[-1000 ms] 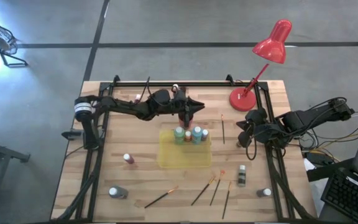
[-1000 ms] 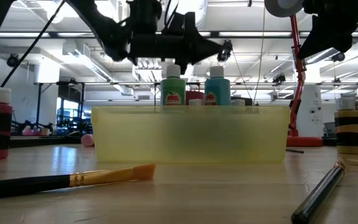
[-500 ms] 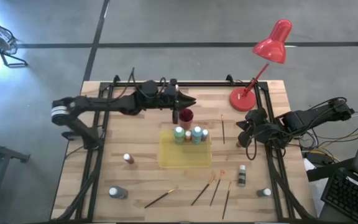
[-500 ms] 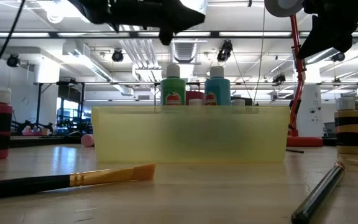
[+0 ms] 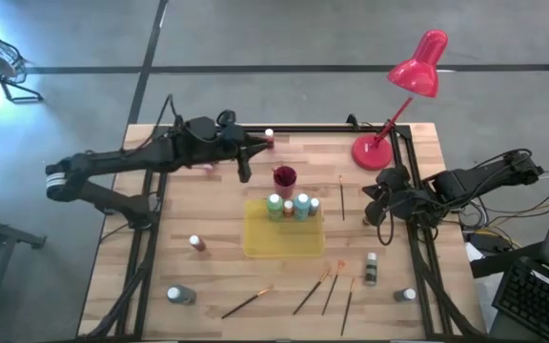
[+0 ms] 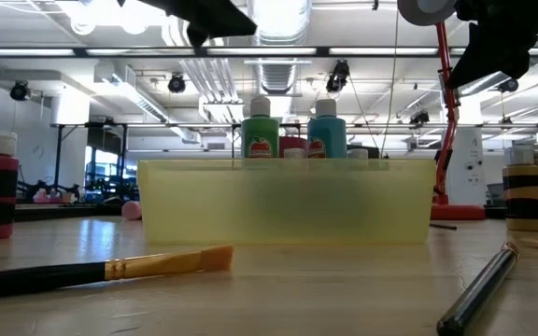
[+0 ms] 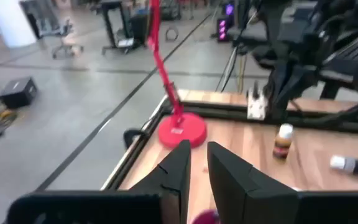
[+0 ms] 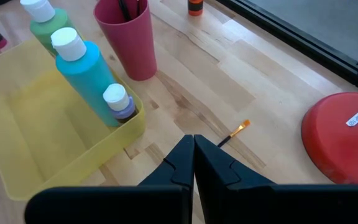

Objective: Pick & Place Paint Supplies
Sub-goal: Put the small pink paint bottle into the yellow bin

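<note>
Hovering empty, slightly parted left end effector (image 5: pixel 244 171); translucent yellow tray (image 5: pixel 279 240); right end effector (image 5: pixel 374 197) clenched.

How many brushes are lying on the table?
5. Between the tray and the near edge: one brush alone, three brushes close together. A fifth brush lies right of the tray. More may stand in the cup.

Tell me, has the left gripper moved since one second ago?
Yes. In the high view the left gripper has swung leftward, away from the yellow tray and the magenta cup.
</note>
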Available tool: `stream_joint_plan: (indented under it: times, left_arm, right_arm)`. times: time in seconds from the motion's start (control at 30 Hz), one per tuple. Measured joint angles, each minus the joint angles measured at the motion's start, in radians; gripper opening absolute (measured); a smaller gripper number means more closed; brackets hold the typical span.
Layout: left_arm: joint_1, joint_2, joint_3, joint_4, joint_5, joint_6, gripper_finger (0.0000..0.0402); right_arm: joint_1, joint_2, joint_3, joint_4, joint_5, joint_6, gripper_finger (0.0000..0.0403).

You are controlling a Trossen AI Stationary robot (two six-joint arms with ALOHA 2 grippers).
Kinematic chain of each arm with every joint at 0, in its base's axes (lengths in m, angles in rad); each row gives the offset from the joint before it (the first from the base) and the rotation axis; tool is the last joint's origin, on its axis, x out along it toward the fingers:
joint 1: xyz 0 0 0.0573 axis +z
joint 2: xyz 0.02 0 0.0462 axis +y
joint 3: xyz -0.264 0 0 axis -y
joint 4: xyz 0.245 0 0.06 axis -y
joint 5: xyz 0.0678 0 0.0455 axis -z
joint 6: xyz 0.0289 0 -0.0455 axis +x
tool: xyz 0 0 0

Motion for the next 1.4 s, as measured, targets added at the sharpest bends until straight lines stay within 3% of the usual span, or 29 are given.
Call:
stream_joint_plan:
  times: [0.37,0.73,0.8,0.9,1.13,1.4]
  left_arm:
    - [-0.001,-0.094,0.0,-0.3,-0.178,-0.033,0.006]
    - [0.015,-0.085,-0.005,-0.564,-0.614,-0.185,0.006]
    - [0.04,-0.077,-0.005,-0.585,-0.643,-0.209,0.006]
    - [0.101,-0.066,-0.005,-0.595,-0.623,-0.218,0.006]
    - [0.297,-0.027,-0.005,-0.585,-0.443,-0.223,0.006]
    - [0.551,0.091,0.018,-0.595,-0.109,-0.238,0.006]
  right_arm:
    - [0.0,0.0,0.0,0.0,0.0,0.0,0.0008]
    - [0.0,0.0,0.0,0.0,0.0,0.0,0.0008]
    - [0.0,0.0,0.0,0.001,0.0,0.0,0.0008]
    - [0.0,0.0,0.0,0.001,0.0,0.0,0.0008]
    - [0.0,0.0,0.0,0.0,0.0,0.0,0.0008]
    - [0.0,0.0,0.0,0.0,0.0,0.0,0.0008]
